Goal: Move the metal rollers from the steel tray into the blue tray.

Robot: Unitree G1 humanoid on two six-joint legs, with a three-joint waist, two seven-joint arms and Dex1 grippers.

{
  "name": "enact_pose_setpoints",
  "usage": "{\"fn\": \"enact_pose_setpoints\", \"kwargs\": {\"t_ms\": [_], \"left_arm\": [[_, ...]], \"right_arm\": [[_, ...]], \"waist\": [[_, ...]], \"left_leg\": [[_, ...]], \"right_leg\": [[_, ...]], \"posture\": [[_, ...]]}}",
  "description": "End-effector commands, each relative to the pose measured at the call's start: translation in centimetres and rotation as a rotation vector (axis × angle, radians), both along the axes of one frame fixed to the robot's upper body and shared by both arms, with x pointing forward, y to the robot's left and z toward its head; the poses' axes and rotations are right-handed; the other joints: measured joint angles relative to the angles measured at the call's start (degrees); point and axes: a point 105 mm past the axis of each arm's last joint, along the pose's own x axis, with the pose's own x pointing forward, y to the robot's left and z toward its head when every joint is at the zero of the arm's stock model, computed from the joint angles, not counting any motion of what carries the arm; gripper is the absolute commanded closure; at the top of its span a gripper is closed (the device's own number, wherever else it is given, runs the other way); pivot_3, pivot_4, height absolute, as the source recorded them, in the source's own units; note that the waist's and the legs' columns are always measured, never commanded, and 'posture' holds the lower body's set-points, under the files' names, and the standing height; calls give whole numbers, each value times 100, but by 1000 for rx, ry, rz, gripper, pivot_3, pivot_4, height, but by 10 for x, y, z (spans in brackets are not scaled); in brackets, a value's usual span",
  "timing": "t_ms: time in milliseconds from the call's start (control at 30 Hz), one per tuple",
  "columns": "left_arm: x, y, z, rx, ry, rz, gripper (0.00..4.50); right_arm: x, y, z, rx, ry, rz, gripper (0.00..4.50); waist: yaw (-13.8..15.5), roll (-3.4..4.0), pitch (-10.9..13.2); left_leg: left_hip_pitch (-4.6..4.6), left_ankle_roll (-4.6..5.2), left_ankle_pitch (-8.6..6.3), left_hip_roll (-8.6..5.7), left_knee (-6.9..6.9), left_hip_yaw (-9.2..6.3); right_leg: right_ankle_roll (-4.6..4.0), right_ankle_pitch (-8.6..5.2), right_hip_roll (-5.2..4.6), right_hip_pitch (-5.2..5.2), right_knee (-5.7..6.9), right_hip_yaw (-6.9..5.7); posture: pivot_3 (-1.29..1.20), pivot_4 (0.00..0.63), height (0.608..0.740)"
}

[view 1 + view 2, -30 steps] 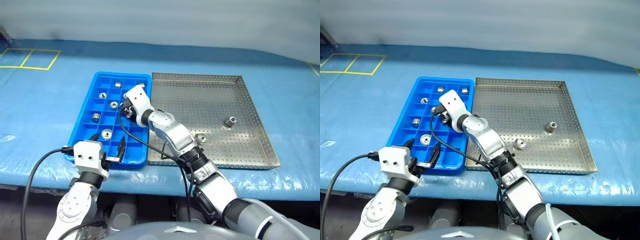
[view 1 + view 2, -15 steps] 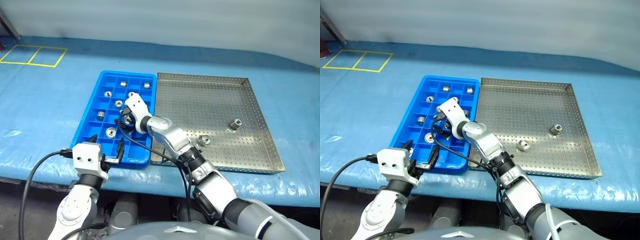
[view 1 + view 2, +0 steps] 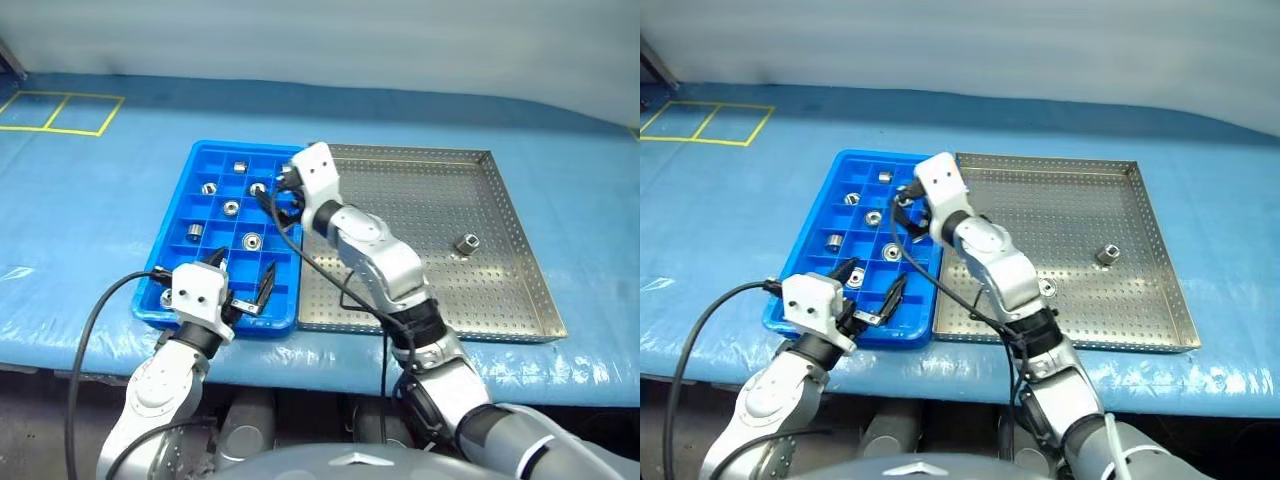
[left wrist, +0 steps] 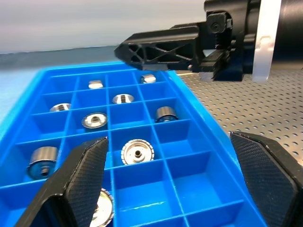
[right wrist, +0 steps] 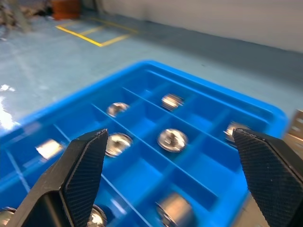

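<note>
My right gripper [image 3: 912, 203] stands released, jaws spread wide with nothing between them, over the far right part of the blue tray [image 3: 800, 290], close to the wall it shares with the steel tray [image 3: 1160, 250]. My left gripper [image 3: 868, 298] is likewise spread and empty, hovering at the blue tray's near edge.

Metal rollers [image 3: 231, 208] — several sit singly in the blue tray's compartments, mostly in the far and middle rows. One more [image 3: 1106, 254] lies in the steel tray on the perforated floor, right of centre; another [image 3: 1047, 289] shows just beside my right forearm, nearer me.

Judgement: a drop-off looks finished; two pieces remain to fetch.

Risks from here:
- Swinging the right arm back across the steel tray, the forearm could brush the near roller — it is round and would roll off on the flat floor.
- The black cable loops low over the blue tray and could snag a compartment wall.
- A roller standing upright is small; an off-centre pinch may flick it away.
</note>
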Motion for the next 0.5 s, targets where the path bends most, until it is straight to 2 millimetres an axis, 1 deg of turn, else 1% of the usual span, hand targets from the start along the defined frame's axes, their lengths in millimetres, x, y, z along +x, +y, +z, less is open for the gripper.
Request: {"fn": "enact_pose_setpoints", "kwargs": {"t_ms": [33, 67, 133, 200, 267, 400, 500], "left_arm": [[3, -12, 3, -16, -10, -79, 0], [5, -15, 3, -18, -7, -100, 0], [7, -19, 2, -19, -3, -130, 0], [8, -22, 2, -14, 1, -154, 0], [10, -25, 1, -12, 3, -176, 0], [11, -27, 1, -13, 6, -192, 0], [12, -28, 0, -13, 10, -204, 0]], "right_arm": [[1, -32, 7, -7, -30, -115, 45], [1, -45, 2, -18, -12, -158, 45], [-1, -61, -7, -39, 14, -210, 45], [-5, -74, -14, -60, 37, -247, 45], [-11, -88, -23, -74, 71, -287, 45], [-24, -104, -36, -91, 127, -328, 45], [-37, -111, -46, -87, 184, -349, 45]], "waist": [[-109, 1, 0], [-169, 0, 0], [-281, 1, -1], [-433, 2, -1], [-520, 2, -1], [-690, 3, -2], [-729, 4, -2]], "left_leg": [[1, 0, 0, 0, 1, 1], [0, 0, 0, 1, 1, 2], [1, 0, 0, 1, 1, 2], [1, 1, 0, 2, 0, 1], [2, 1, 0, 2, -1, 2], [4, 1, 0, 2, 0, 2], [4, 2, 0, 2, 5, 1]], "right_leg": [[1, 0, 1, -1, 1, 1], [3, 2, 1, -2, 2, 2], [8, 5, 2, -2, 5, 3], [20, 13, 3, -2, 6, 4], [22, 24, 3, -3, 8, 7], [29, 24, 5, -1, 11, 10], [41, 25, 6, 1, 12, 13]], "posture": [[72, 150, 740], [58, 150, 740], [31, 150, 740], [15, 150, 740], [-4, 150, 740], [-22, 150, 740], [-30, 150, 740]]}}
